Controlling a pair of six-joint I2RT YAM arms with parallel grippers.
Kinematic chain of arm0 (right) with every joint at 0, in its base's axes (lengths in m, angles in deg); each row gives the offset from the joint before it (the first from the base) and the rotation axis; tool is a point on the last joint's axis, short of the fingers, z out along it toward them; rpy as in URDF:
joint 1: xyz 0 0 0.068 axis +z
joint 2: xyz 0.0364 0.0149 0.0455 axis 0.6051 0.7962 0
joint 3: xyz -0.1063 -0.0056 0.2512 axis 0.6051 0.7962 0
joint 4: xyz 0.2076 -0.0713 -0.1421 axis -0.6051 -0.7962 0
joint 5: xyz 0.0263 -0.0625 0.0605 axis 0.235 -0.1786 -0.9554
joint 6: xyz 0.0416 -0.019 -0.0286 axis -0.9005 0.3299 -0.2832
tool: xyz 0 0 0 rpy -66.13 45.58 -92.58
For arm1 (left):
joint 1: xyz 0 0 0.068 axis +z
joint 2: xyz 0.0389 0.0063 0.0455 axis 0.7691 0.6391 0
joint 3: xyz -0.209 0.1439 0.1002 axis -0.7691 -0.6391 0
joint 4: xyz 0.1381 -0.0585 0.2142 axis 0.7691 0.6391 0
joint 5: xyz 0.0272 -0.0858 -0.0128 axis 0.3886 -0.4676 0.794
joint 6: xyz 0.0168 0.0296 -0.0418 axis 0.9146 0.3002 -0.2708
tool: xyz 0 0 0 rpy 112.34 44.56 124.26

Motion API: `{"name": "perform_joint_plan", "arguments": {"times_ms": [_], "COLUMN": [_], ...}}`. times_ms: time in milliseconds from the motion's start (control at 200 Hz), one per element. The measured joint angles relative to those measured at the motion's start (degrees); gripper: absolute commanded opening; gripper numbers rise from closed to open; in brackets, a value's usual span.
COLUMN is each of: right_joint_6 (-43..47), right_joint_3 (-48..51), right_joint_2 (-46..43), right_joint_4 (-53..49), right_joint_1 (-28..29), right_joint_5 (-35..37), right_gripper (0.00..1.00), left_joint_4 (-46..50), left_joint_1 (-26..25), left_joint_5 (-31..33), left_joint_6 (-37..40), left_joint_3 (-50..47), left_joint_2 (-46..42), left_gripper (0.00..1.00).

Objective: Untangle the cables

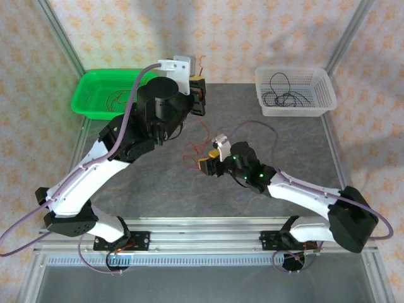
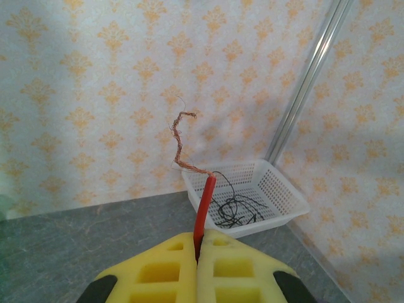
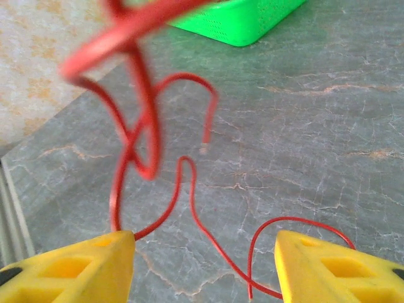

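My left gripper (image 2: 197,243) is raised high at the back of the table, shut on one red cable (image 2: 203,205). That cable's bare copper end (image 2: 180,139) sticks up past the yellow fingers. From the left gripper (image 1: 199,93) thin red wire hangs down to a small red tangle (image 1: 193,153) on the table. My right gripper (image 1: 207,165) sits low beside that tangle. In the right wrist view it (image 3: 205,252) is open, and loops of red cable (image 3: 189,202) run between and ahead of its fingers (image 3: 79,265), some lifted and blurred. No black wire shows in the tangle.
A green bin (image 1: 88,85) at the back left holds red cables (image 1: 117,98). A white mesh basket (image 1: 322,85) at the back right holds black cables (image 1: 284,98). The basket (image 2: 284,196) lies beyond the left fingers. Metal frame posts and patterned walls surround the grey table.
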Motion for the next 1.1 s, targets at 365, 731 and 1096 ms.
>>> {"name": "perform_joint_plan", "arguments": {"times_ms": [365, 731, 1096], "right_joint_6": [-0.6, -8.3, -17.1], "right_joint_3": [0.6, 0.7, 3.7], "right_joint_2": [-2.2, 7.9, 10.7], "right_joint_4": [0.4, 5.1, 6.5], "right_joint_1": [0.0, 0.0, -1.7], "right_joint_5": [-1.1, 7.1, 19.7], "right_gripper": [0.60, 0.11, 0.07], "left_joint_4": [0.0, 0.0, -0.1], "left_joint_1": [0.0, 0.0, 0.0], "left_joint_5": [0.0, 0.0, 3.1], "left_joint_6": [0.1, 0.1, 2.2], "left_joint_3": [0.0, 1.7, 5.8], "left_joint_2": [0.6, 0.7, 0.3], "left_gripper": [0.00, 0.00, 0.00]}}
